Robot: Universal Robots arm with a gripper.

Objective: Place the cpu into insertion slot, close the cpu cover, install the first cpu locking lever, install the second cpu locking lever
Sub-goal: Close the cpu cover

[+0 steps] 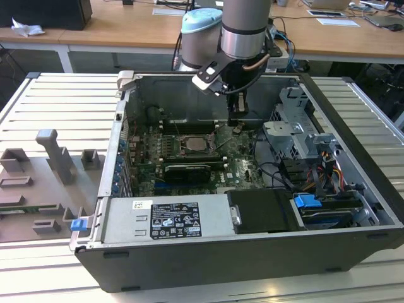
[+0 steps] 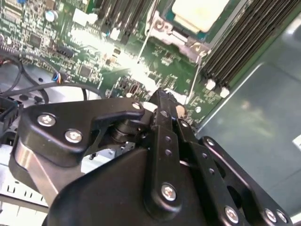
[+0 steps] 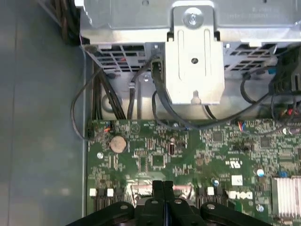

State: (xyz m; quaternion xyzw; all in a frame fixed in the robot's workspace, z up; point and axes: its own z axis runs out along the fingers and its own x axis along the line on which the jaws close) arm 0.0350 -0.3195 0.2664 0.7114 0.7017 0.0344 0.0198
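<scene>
Second wrist view: the gripper (image 2: 162,96), pressed together, sits by the lever (image 2: 192,81) beside the cpu (image 2: 200,13); locking seems in hand, needing fine aim.

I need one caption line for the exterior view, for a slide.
Shut gripper low over the motherboard in an open computer case, beside the seated cpu.

Place: a robotics lab or workshop.
Surface: a slatted metal surface (image 1: 57,95) carried an opened computer case (image 1: 252,252), its green board (image 1: 243,165) laid bare.
Arm: an industrial robot arm (image 1: 243,25) reached down into the case.
Fixtures: grey moulded holders (image 1: 57,158) sat on the surface at the exterior view's left.
Background: long wooden desks (image 1: 126,28) stood behind, with papers (image 1: 338,21) lying on them.
</scene>
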